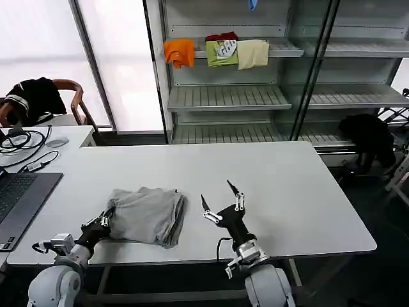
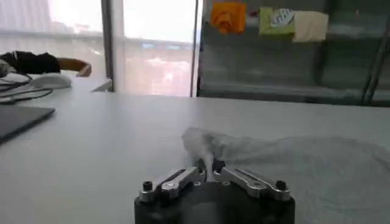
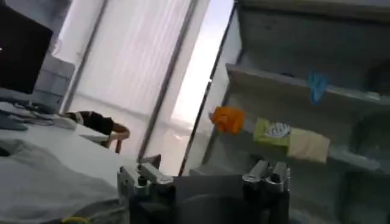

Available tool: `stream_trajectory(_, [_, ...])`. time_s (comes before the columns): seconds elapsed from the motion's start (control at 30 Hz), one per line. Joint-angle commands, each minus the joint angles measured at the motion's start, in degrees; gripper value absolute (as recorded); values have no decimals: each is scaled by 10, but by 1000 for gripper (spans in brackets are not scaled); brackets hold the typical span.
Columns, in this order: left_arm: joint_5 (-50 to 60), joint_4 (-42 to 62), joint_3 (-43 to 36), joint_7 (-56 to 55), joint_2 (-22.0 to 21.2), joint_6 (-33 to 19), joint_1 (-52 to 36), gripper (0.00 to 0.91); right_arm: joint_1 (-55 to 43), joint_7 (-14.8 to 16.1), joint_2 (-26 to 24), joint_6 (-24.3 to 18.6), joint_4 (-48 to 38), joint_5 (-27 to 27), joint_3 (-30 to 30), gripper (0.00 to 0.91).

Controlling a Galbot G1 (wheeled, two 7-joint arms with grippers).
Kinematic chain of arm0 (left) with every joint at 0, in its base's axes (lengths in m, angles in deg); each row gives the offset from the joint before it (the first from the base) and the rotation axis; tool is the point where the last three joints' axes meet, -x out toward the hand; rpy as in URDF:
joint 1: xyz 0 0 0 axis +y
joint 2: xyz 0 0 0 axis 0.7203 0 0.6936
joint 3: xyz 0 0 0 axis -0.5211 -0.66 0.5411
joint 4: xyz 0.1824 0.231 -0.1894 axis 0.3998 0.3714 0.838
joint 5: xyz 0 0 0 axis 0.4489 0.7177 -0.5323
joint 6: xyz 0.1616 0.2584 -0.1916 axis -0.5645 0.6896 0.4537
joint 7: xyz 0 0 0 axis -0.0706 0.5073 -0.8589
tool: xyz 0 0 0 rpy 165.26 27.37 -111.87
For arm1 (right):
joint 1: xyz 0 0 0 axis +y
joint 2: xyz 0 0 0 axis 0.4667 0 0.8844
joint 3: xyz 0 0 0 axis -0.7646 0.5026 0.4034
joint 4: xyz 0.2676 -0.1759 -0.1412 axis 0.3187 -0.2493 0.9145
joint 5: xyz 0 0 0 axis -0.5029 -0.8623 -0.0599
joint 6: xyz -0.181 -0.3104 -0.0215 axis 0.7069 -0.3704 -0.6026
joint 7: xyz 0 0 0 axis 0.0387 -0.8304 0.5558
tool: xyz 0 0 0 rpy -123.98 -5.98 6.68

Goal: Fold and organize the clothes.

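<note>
My left gripper (image 1: 105,219) was clamped on the near-left corner of one folded light grey shirt (image 1: 148,214), my right gripper (image 1: 220,201) stood beside it with fingers spread apart, both over the white table (image 1: 287,192) before shelves (image 1: 230,96) holding five garments (image 1: 217,52).

I've got my right gripper (image 3: 207,176) close up, its two fingers (image 3: 268,173) spread wide with nothing between them. Grey cloth (image 3: 42,182) bunches just beside it. Beyond, a shelf (image 3: 341,155) carries orange (image 3: 227,119), green (image 3: 272,132) and cream (image 3: 308,145) folded garments, and a chair (image 3: 119,135) stands by the window
</note>
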Motion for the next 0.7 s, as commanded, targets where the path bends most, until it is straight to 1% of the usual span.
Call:
stream_trajectory(0.03, [5,-28,10,0,6,3,-2,0,-35,-97,8,125,-18,225,-68,907])
stream_trajectory(0.07, [11,-32,12,0,6,7,-5,10,-38,-105,7,137,-24,241,-81,907])
stream_trajectory(0.1, [14,-37,13,0,7,11,-6,0,-39,-107,5,146,-30,257,-94,907])
stream_trajectory(0.13, [15,-44,15,-1,9,18,-7,10,-40,-108,5,152,-31,258,-102,907])
stream_trajectory(0.27, [32,-64,20,-2,15,34,-18,0,-35,-98,-3,166,-35,254,-129,907])
stream_trajectory(0.4, [68,-72,31,2,28,42,-35,10,-26,-85,-11,165,-31,248,-141,907])
stream_trajectory(0.47, [83,-71,42,8,41,44,-43,0,-22,-82,-16,162,-29,247,-144,907])
stream_trajectory(0.57, [102,-68,63,21,70,44,-49,0,-18,-77,-22,160,-23,245,-147,907])
stream_trajectory(0.7, [147,-68,99,34,135,44,-53,0,-12,-68,-32,155,-9,241,-145,907])
